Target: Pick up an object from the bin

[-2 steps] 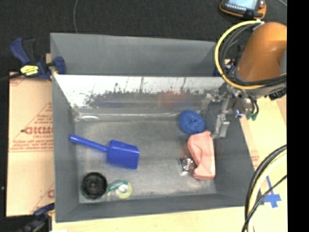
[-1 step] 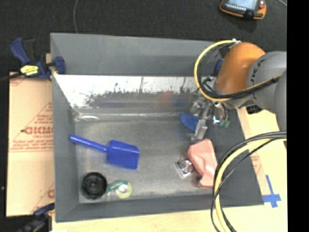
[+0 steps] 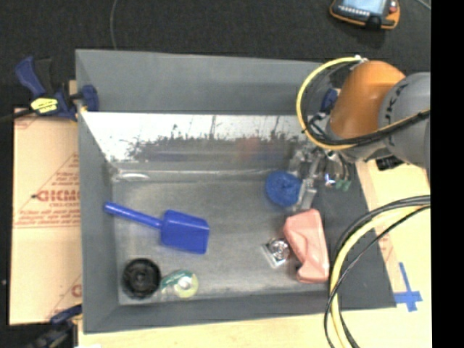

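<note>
On grey bin floor (image 3: pixel 232 220), blue ball (image 3: pixel 282 189) beside end effector (image 3: pixel 312 174), grip state unclear.

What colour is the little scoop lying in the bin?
The scoop is blue, seen in the camera view.

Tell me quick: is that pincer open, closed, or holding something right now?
Pincer: cannot be told. It is right beside the round blue lump on the right side of the bin.
</note>
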`<state>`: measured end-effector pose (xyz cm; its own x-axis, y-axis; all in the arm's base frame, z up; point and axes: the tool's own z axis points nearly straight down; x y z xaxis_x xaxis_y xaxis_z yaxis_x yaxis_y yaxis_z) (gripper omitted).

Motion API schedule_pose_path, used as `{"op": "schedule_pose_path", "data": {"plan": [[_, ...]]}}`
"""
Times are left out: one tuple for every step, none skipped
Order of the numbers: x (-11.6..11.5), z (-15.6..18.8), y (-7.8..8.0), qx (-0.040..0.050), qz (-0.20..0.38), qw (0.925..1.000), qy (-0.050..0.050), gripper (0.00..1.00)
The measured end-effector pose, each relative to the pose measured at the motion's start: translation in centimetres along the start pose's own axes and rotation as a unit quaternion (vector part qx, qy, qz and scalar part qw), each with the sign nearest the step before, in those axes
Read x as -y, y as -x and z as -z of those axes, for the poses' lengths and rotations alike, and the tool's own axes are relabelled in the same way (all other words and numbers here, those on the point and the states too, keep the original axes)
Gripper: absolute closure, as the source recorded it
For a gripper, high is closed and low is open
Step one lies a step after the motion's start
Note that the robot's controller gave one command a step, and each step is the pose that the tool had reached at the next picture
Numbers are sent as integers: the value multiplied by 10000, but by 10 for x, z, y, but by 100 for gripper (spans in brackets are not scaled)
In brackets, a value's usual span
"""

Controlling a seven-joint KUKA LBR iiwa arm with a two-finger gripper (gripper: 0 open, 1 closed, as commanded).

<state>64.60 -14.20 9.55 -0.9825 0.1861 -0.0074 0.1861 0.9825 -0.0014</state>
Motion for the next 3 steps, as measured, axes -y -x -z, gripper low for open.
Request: {"op": "schedule_pose_path", "data": {"plan": [[7, 6, -6, -17, -1276, 9918, 3, 0], [-2, -25, -3, 4, -756, 9971, -1, 0], [-24, -25, -15, -28, -2117, 9773, -2, 100]]}}
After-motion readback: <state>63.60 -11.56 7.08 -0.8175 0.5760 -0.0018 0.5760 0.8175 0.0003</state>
